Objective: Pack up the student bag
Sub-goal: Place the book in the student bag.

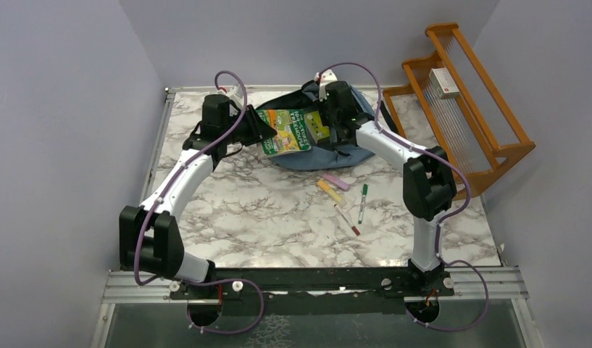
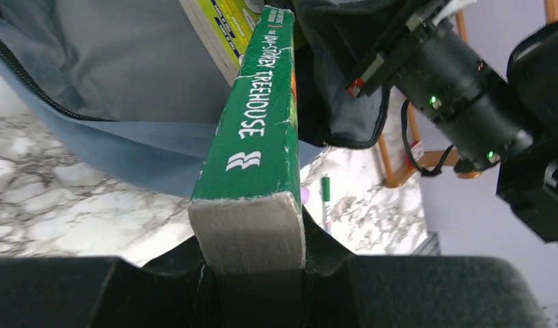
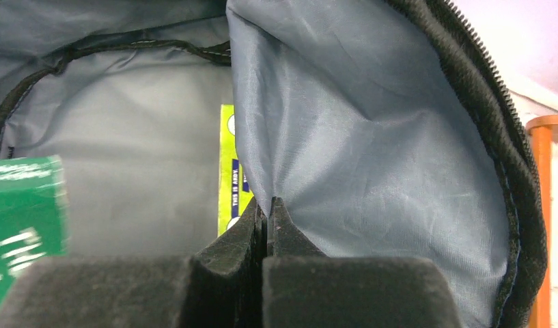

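Sliding the book point(image 2: 259, 130) into the student bag point(image 1: 316, 157) looks like the step in hand; the bag lies open-mouthed at the far middle of the table point(image 1: 278, 217). The left gripper point(image 2: 252, 273) clamps the book's end between partly spread jaws. The right gripper point(image 3: 267, 217) is pressed together on a fold of the bag's lining, propping the mouth open. Next, I judge, the book needs pushing deeper without snagging that flap.

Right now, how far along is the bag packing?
Done: a yellow-green book sits inside the student bag. In hand: left gripper holds the green book at the opening; right gripper pinches the lining open. Left: four markers on the table.
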Controlling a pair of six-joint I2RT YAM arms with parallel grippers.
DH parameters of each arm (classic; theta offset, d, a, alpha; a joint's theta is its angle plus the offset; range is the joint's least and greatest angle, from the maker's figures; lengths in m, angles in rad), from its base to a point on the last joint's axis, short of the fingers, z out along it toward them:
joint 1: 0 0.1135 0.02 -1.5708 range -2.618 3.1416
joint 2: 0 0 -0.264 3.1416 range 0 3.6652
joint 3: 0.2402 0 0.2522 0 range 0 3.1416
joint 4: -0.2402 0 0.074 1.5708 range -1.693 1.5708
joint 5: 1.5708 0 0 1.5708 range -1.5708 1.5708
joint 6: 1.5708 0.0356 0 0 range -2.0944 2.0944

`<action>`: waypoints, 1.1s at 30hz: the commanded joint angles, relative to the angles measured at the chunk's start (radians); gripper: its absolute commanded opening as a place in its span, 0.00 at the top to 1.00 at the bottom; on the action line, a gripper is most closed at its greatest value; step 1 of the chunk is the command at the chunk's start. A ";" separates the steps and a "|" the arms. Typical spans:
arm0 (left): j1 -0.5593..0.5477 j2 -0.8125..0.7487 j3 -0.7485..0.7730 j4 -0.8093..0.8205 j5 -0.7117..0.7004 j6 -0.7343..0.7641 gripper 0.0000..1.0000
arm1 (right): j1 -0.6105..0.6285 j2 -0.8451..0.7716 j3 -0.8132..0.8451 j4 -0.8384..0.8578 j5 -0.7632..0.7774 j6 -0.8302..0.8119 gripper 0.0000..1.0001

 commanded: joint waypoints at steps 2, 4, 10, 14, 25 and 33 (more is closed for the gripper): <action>0.003 0.084 0.069 0.242 0.109 -0.220 1.00 | 0.010 -0.061 -0.025 0.067 -0.099 0.054 0.99; 0.003 0.114 0.086 0.278 0.127 -0.265 1.00 | 0.010 -0.067 -0.038 0.067 -0.107 0.061 1.00; 0.004 0.184 0.140 0.293 0.093 -0.308 1.00 | 0.010 -0.088 -0.078 0.133 -0.094 0.072 0.99; 0.003 0.220 0.159 0.322 0.080 -0.356 1.00 | 0.010 -0.101 -0.085 0.149 -0.062 0.116 0.99; 0.001 0.220 0.114 0.299 0.025 -0.390 1.00 | 0.001 -0.134 -0.078 0.224 -0.010 0.232 0.99; -0.003 0.298 0.134 0.334 0.052 -0.434 1.00 | 0.000 -0.129 -0.069 0.227 -0.043 0.261 1.00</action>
